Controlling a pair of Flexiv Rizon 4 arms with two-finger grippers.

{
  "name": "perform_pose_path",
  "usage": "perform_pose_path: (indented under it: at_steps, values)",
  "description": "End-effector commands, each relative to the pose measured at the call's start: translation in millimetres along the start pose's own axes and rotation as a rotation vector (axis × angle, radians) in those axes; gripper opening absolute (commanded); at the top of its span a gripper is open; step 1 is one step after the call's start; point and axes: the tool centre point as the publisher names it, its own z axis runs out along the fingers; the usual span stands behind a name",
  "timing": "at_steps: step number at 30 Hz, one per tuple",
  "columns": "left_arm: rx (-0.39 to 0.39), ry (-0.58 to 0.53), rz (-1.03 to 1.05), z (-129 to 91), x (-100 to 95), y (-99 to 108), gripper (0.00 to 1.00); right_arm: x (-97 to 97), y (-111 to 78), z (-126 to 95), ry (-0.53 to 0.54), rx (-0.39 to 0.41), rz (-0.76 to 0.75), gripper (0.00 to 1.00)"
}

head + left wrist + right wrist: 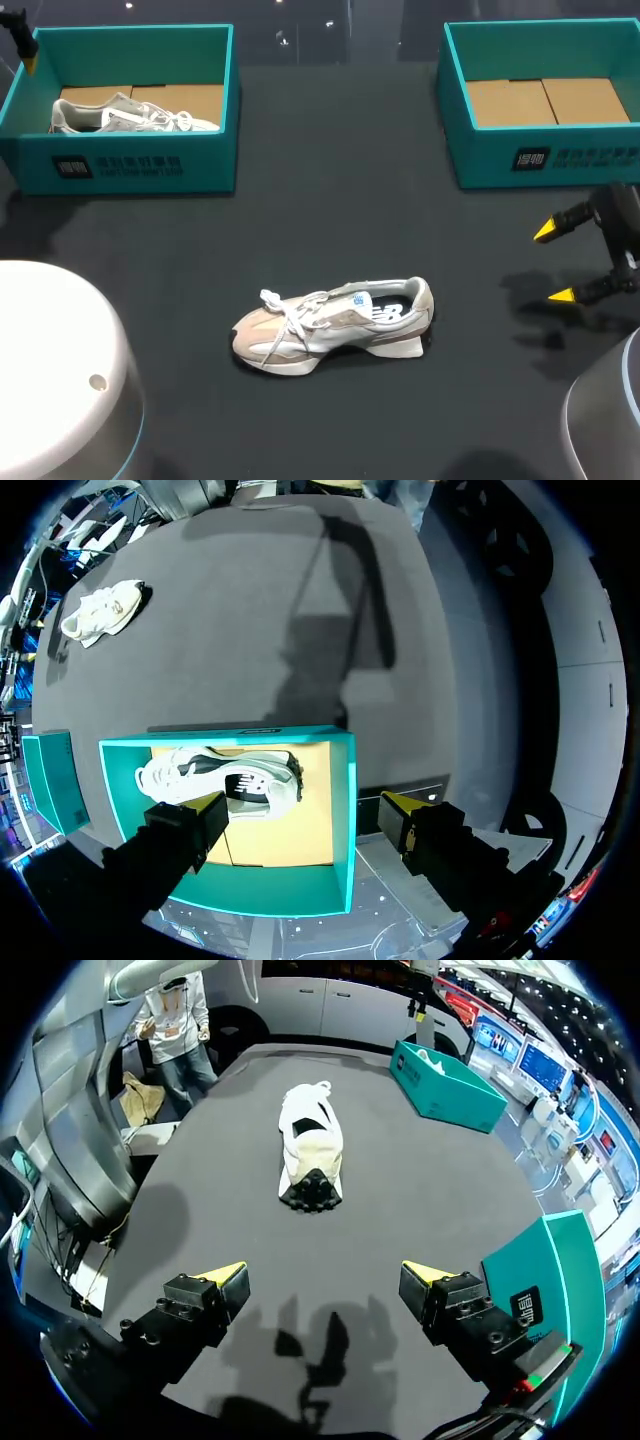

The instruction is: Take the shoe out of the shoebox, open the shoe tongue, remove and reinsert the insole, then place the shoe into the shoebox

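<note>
I am holding my right gripper (553, 264) spread near the shoe (335, 320). My left gripper (300, 810) is hanging spread, well apart from it.

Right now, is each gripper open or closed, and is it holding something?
Left gripper: open, holding nothing.
Right gripper: open, holding nothing; the shoe lies ahead of it, untouched.
</note>
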Motion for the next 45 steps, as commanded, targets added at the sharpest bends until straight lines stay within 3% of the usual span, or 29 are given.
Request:
perform_pose_path:
  at_steps: [1, 13, 25, 45]
  values:
    - [0.001, 0.001, 0.001, 0, 0.4, 1, 1.00, 0.3, -5.3, 6, -0.015, -0.040, 0.005, 1.00]
    - [0.001, 0.001, 0.001, 0, 0.4, 1, 1.00, 2.2, -26.4, 30, -0.012, -0.157, 0.006, 1.00]
    - [0.001, 0.001, 0.001, 0, 0.4, 1, 1.00, 4.1, -42.8, 57, 0.029, -0.225, 0.044, 1.00]
    - [0.001, 0.001, 0.001, 0, 0.4, 1, 1.00, 5.2, -45.6, 61, 0.056, -0.260, 0.048, 1.00]
